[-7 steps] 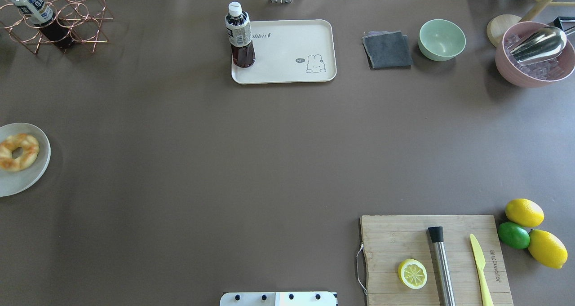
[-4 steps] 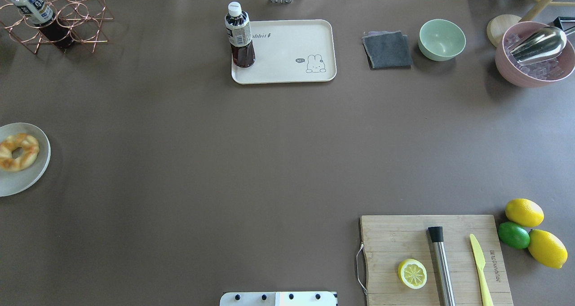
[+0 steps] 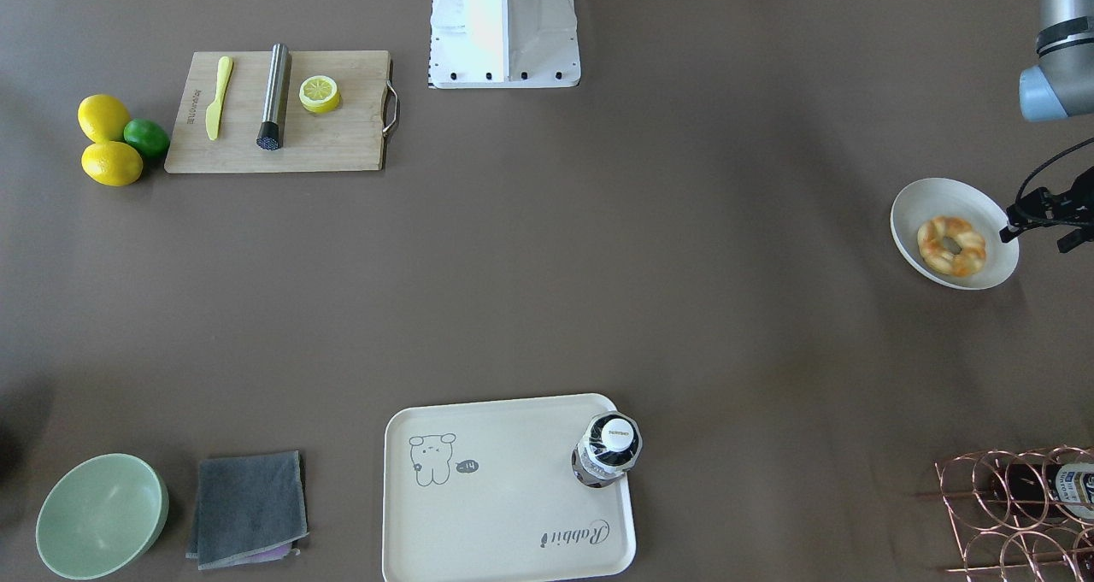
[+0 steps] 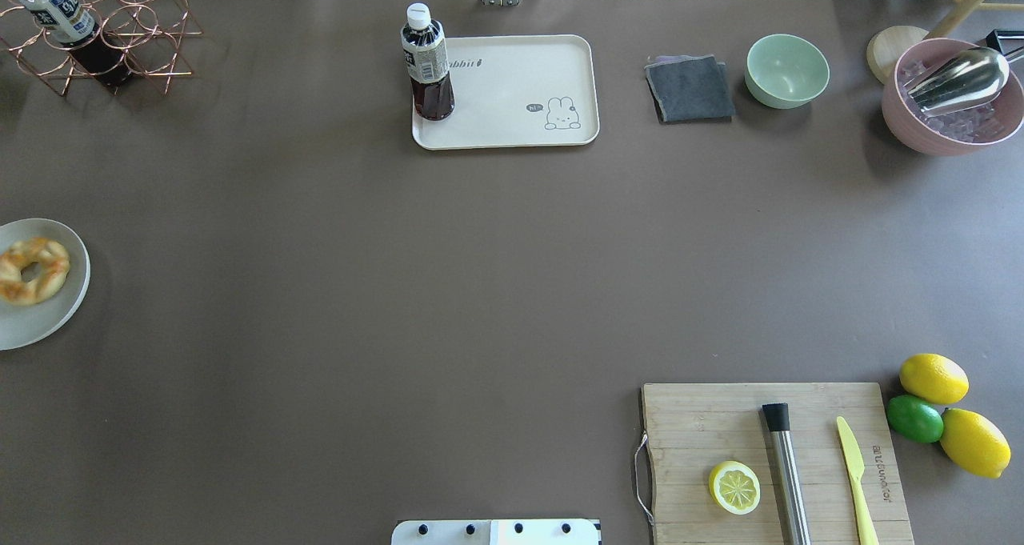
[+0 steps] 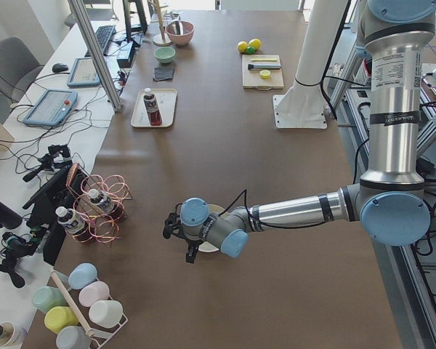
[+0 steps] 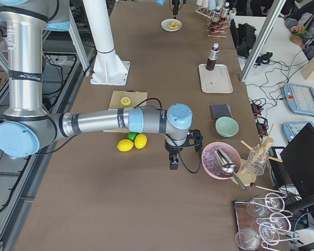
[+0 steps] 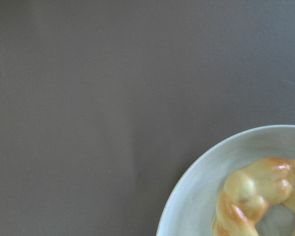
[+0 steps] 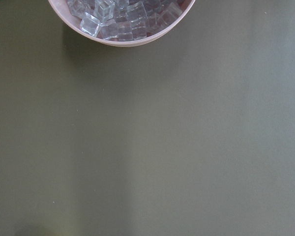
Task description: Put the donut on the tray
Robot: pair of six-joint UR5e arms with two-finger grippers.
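The donut (image 4: pixel 32 270), a golden braided ring, lies on a pale grey plate (image 4: pixel 44 325) at the table's left edge; it also shows in the front view (image 3: pixel 951 246) and the left wrist view (image 7: pixel 253 196). The cream tray (image 4: pixel 520 89) with the rabbit drawing sits at the far middle, with a dark bottle (image 4: pixel 428 65) standing on its left end. My left gripper (image 5: pixel 182 241) hovers just beside the plate; it is open. My right gripper (image 6: pixel 172 159) hangs near the pink ice bowl (image 6: pixel 220 159); it is open.
A copper wire rack (image 4: pixel 120 41) with a bottle stands far left. A grey cloth (image 4: pixel 690 89), green bowl (image 4: pixel 787 70) and pink ice bowl (image 4: pixel 952 121) line the far right. A cutting board (image 4: pixel 696 417) with a lemon half (image 4: pixel 734 487) is near right, beside whole lemons (image 4: pixel 934 378).
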